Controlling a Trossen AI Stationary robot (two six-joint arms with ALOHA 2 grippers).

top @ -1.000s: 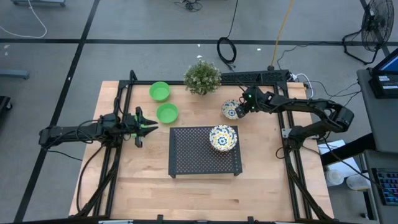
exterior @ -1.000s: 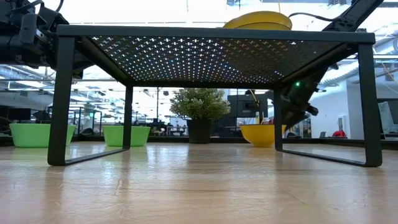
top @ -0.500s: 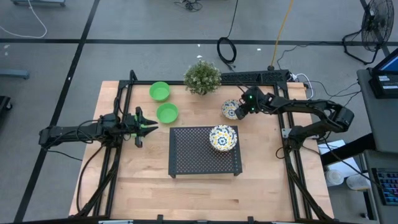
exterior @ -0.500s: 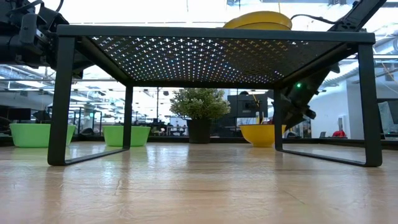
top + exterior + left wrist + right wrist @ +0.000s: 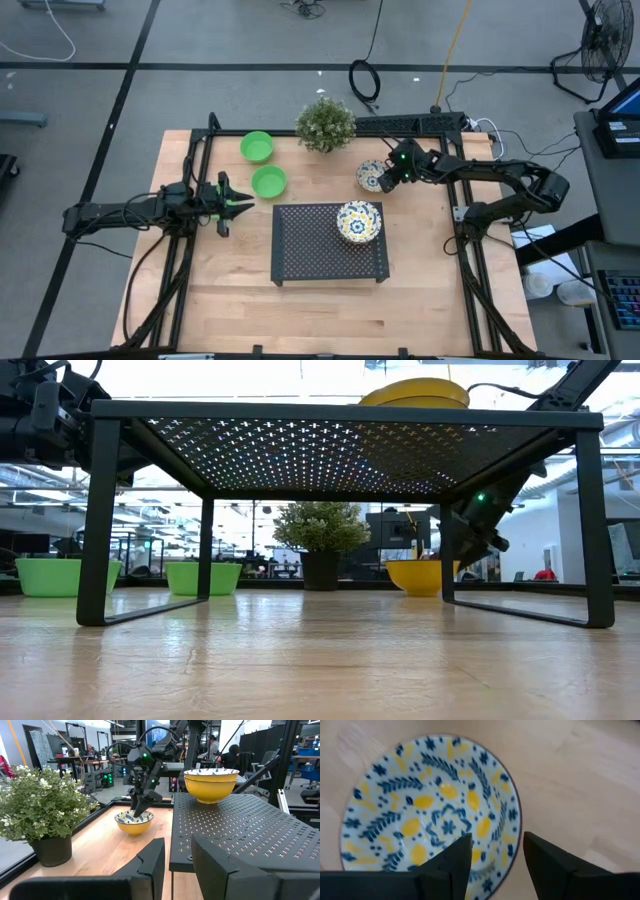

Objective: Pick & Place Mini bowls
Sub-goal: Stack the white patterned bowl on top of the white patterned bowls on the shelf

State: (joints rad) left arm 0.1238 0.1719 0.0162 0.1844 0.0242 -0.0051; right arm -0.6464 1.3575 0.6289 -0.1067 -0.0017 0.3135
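The wooden worktop (image 5: 320,310) is seen from above with a black perforated rack (image 5: 310,250) standing near its middle. On the rack's right part floral bowls (image 5: 358,221) are set; from the left wrist view they are shown as two nested bowls (image 5: 210,782) with yellow outsides. A potted plant (image 5: 325,124) stands at the far edge of the worktop. Two green bowls lie left of the plant: one green bowl (image 5: 257,146) near the far edge, and a second green bowl (image 5: 268,181) just beside the rack's far left corner. A single floral bowl (image 5: 371,176) rests on the worktop between the plant and the right arm, apart from the rack.

The right hand (image 5: 387,178) is held at this bowl's rim; in the right wrist view its fingers (image 5: 455,855) are spread narrowly, with the bowl's rim (image 5: 512,820) lying between them, not yet clamped. The left hand (image 5: 240,202) is parked at the left of the worktop, near the second green bowl, its fingers (image 5: 150,865) set narrowly apart and nothing held.
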